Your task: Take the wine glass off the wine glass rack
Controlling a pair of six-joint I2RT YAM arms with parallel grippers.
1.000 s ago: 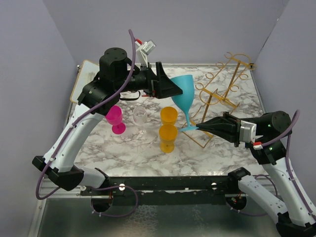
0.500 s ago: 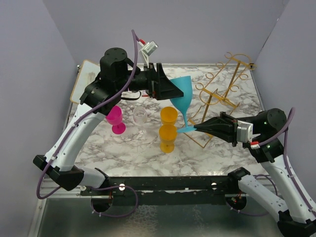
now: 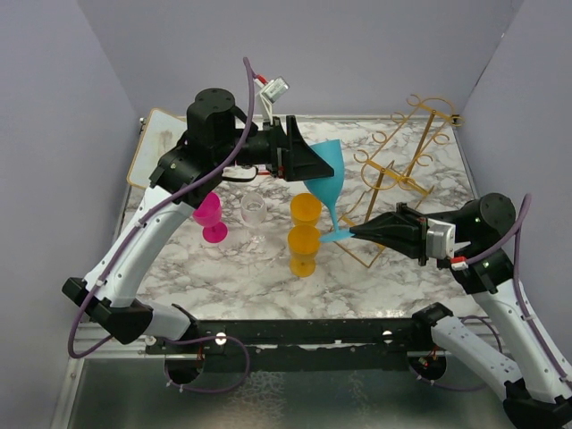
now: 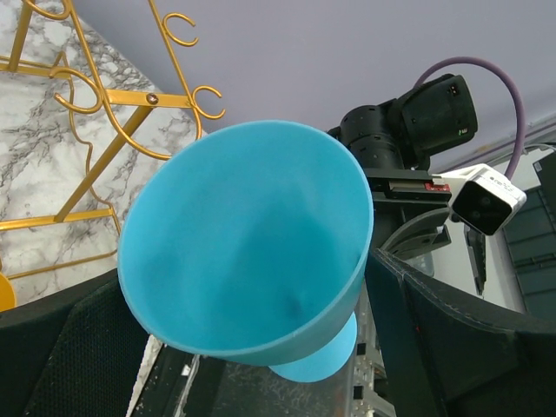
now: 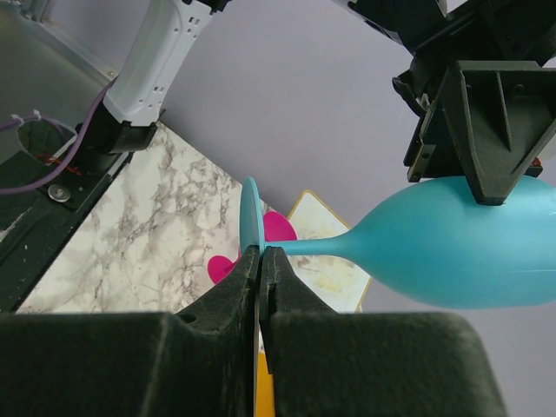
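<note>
A blue wine glass [image 3: 327,174] hangs tilted in the air over the table, off the gold wire rack [image 3: 404,170]. My right gripper [image 3: 353,233] is shut on the rim of its round foot, seen edge-on in the right wrist view [image 5: 251,217]. My left gripper [image 3: 308,165] is open, one finger on each side of the bowl [image 4: 243,243], close against it. The bowl's mouth faces the left wrist camera. The rack's curled hooks [image 4: 95,113] show behind it and carry no glass.
Standing on the marble table below the blue glass are a pink glass [image 3: 208,214], a clear glass [image 3: 255,210] and two orange glasses [image 3: 306,208], [image 3: 304,248]. A pale board [image 3: 152,143] lies at the back left. Purple walls close in on both sides.
My right gripper has barely moved and the glass is tilted as before. The bowl now sits deeper between my left gripper's fingers.
</note>
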